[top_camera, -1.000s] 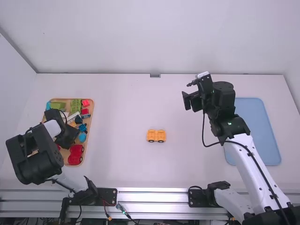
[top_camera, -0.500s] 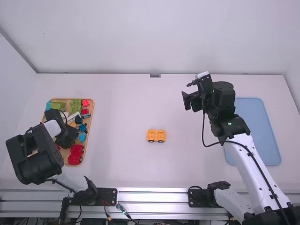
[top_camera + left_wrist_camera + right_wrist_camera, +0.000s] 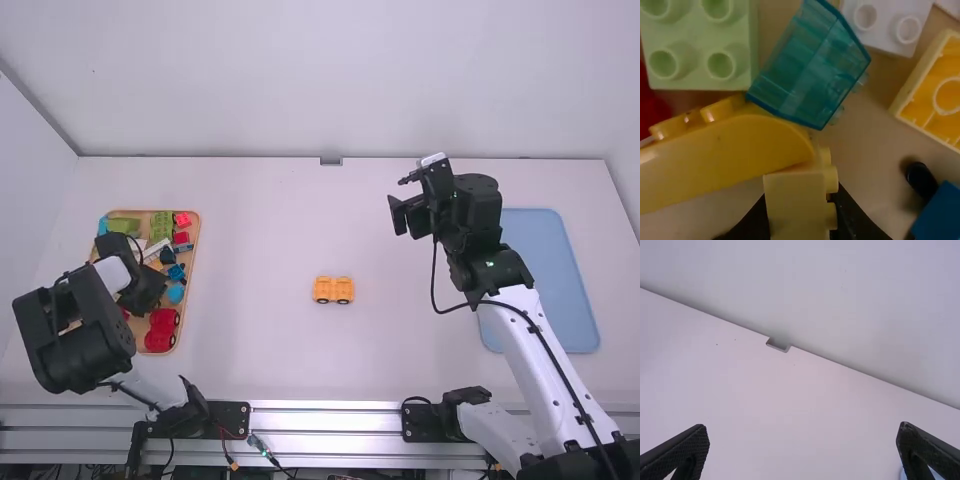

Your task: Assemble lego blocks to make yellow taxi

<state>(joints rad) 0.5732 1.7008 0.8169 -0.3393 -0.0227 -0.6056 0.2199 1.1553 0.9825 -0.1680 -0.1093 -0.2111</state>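
Observation:
My left gripper (image 3: 146, 290) is low over the block tray. In the left wrist view, the left gripper (image 3: 801, 217) is closing on a small pale yellow block (image 3: 795, 202), which touches a curved yellow piece (image 3: 725, 152). An open-bottomed yellow block (image 3: 946, 95) lies apart from them, near a clear teal block (image 3: 812, 67). On the middle of the table stands an orange-yellow wheeled piece (image 3: 333, 290). My right gripper (image 3: 397, 215) is held above the table's right half; its fingers are wide apart in the right wrist view, where the right gripper (image 3: 802, 452) holds nothing.
The wooden tray (image 3: 196, 238) at the left holds several blocks, including a red car-like piece (image 3: 161, 330). A flat blue tray (image 3: 560, 290) lies at the right, partly behind the right arm. Walls border the table's back and sides.

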